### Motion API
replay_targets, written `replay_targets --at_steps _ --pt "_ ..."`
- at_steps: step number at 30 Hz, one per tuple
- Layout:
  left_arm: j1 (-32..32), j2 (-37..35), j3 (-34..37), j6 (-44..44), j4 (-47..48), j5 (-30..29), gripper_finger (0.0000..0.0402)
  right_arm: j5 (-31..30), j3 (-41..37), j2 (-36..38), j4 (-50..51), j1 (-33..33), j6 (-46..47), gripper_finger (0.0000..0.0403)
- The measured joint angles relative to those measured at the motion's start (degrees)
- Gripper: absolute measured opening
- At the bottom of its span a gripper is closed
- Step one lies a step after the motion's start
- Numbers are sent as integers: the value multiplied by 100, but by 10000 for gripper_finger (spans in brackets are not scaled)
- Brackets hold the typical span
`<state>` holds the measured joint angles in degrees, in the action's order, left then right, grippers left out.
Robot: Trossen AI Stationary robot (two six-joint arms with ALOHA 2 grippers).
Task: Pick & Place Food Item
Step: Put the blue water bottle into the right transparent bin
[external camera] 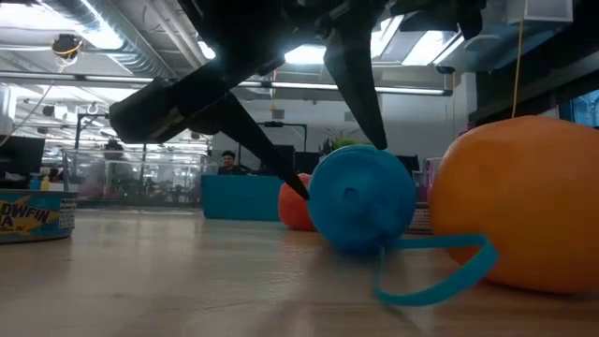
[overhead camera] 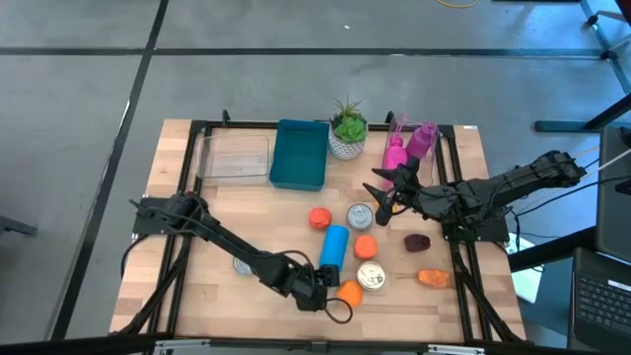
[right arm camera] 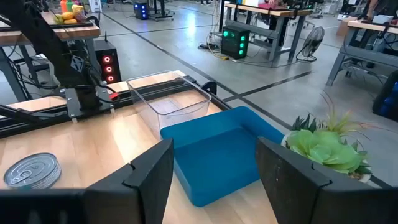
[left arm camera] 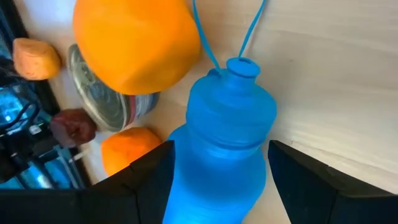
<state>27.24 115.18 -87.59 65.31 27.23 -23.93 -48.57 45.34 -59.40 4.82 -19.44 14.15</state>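
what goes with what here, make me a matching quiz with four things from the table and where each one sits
Things:
1. blue bottle
2. potted plant
3. teal bin
4. left gripper

Places:
A. beside the clear container, at the far edge
B. lying on its side mid-table
C. at the bottle's near end, fingers either side of it
D. between the teal bin and the pink items

Pairs: 1-B, 2-D, 3-A, 4-C

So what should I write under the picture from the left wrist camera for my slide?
Left end effector open around the lying blue bottle, with an orange and a can beside it.
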Motion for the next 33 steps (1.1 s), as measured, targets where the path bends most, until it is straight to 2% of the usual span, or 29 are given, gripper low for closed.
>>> replay_targets --at_steps 3,13,19,28,33 --pt "-4 0 2 41 -5 187 253 -1 0 0 1 0 0 223" --pt "-64 262 7 523 -347 246 253 1 0 0 10 0 0 223" --pt "-72 526 7 1034 -630 12 253 4 -2 0 116 0 42 223" --pt "-72 557 7 1057 -653 -207 252 4 -2 0 317 0 192 223" --pt "-76 560 7 1055 -649 -310 233 1 -2 0 315 0 191 222"
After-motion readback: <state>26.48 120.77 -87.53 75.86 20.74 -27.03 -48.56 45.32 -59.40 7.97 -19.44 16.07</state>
